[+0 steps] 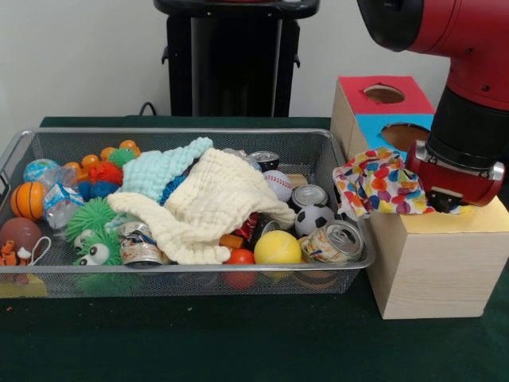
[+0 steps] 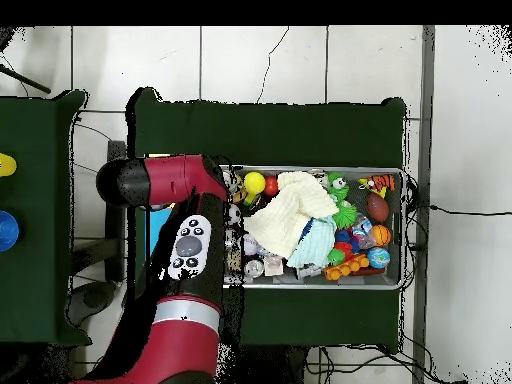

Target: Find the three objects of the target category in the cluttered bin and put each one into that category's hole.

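My desk (image 1: pixel 238 350), covered in dark green, carries the wire mesh bin (image 1: pixel 199 270) and, just beside its right end in the front view, the wooden sorting box (image 1: pixel 433 267) with its yellow, blue and red tops. My arm (image 1: pixel 469 48) comes down over that box, and my end effector (image 1: pixel 449 197) sits low over the yellow section, closed on the multicoloured patterned cloth (image 1: pixel 374 181), which bunches out to the side toward the bin and hangs partly past the box edge. I judge this cloth to be one of the target category, and I am at the point of feeding it into its hole; I cannot see a hole in the yellow top from here, only the round ones in the blue (image 1: pixel 404 135) and red (image 1: pixel 384 93) sections behind. In the bin, the large cream cloth (image 1: pixel 208 208) and the smaller light blue cloth (image 1: pixel 163 169) lie draped over balls, cans and rubbery toys, likely the two remaining. The risk now is that the loose trailing fabric catches on the box edge or drapes back over the bin rim on release, because most of its bulk sits off to one side of my grip.
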{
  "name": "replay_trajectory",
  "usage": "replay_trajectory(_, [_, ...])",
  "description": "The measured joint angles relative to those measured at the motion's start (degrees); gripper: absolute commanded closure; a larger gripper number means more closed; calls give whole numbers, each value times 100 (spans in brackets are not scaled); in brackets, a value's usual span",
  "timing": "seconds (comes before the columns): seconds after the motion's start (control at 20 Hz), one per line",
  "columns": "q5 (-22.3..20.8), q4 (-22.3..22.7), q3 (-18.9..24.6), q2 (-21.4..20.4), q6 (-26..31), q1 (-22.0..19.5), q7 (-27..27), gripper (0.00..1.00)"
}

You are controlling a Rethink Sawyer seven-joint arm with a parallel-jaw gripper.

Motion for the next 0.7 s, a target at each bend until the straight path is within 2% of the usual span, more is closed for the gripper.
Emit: replay_trajectory(0.7, [11,-2,-74,19,-45,55,0,0])
